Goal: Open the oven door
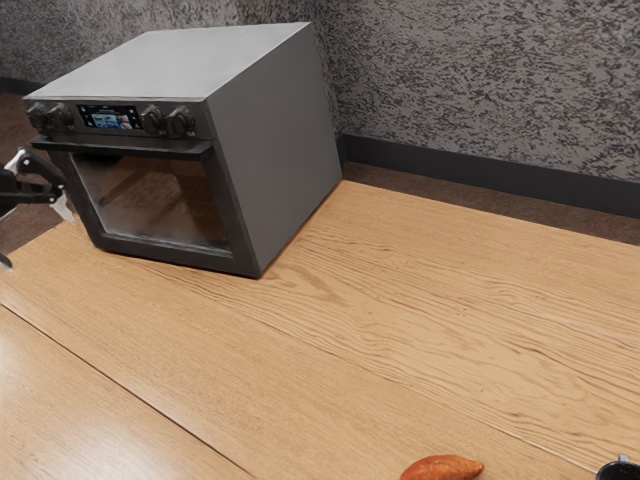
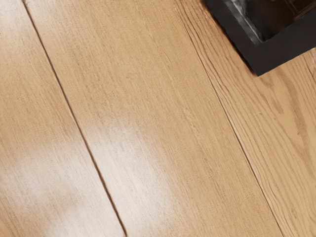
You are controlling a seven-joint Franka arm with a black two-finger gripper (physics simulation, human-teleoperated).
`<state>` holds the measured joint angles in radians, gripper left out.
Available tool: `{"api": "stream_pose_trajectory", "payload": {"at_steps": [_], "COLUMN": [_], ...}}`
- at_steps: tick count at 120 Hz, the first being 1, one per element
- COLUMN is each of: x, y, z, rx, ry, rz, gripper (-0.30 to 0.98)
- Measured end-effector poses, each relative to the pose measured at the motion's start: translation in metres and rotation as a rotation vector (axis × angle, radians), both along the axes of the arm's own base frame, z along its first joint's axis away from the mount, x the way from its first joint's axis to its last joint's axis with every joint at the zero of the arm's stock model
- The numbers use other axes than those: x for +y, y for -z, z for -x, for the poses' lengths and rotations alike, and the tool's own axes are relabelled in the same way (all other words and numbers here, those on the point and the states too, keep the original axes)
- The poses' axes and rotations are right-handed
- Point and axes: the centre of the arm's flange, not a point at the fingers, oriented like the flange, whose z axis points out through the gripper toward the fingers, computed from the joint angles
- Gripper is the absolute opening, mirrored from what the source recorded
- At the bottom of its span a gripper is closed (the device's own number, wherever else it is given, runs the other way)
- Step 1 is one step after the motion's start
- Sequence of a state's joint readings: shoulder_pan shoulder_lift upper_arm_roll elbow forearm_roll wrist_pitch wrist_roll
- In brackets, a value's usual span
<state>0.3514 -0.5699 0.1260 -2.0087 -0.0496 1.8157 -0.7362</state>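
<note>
At the exterior view's left edge, my black gripper (image 1: 35, 234) stands open, partly cut off by the frame, with its two fingertips apart and nothing between them. It is beside the grey oven (image 1: 280, 150), near the door's left side. The oven door (image 1: 160, 200) is closed, its dark frame around a glass window. A dark handle (image 1: 140, 149) runs along the door's top edge, below the knobs and display. From the wrist view, a lower corner of the oven door (image 2: 259, 57) is visible above the wood.
The wooden table (image 1: 420, 320) extends in front of and beside the oven. An orange-brown, elongated object (image 1: 442, 468) lies at the near edge, and part of a dark round item (image 1: 620, 470) is in the near right corner. A speckled wall (image 1: 480, 90) stands behind.
</note>
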Motion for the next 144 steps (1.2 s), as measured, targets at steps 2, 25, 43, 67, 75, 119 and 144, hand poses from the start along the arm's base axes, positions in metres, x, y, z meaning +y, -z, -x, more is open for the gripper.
{"api": "stream_pose_trajectory", "payload": {"at_steps": [2,25,43,67,75,119,144], "x": [0.008,0.109,0.160,0.187,0.181,0.162,0.159], "y": [0.002,0.043,0.052,0.039,0.036,0.050,0.043], "z": [0.000,-0.005,-0.022,-0.033,-0.052,-0.115,-0.131], "rx": [-0.021,-0.112,-0.164,-0.223,-0.230,-0.237,-0.282], "ry": [-0.021,-0.279,-0.381,-0.420,-0.392,-0.229,-0.253], "rz": [0.003,-0.036,-0.070,-0.117,-0.131,-0.202,-0.184], "gripper": [0.68,0.68,0.68,0.69,0.69,0.69,0.69]}}
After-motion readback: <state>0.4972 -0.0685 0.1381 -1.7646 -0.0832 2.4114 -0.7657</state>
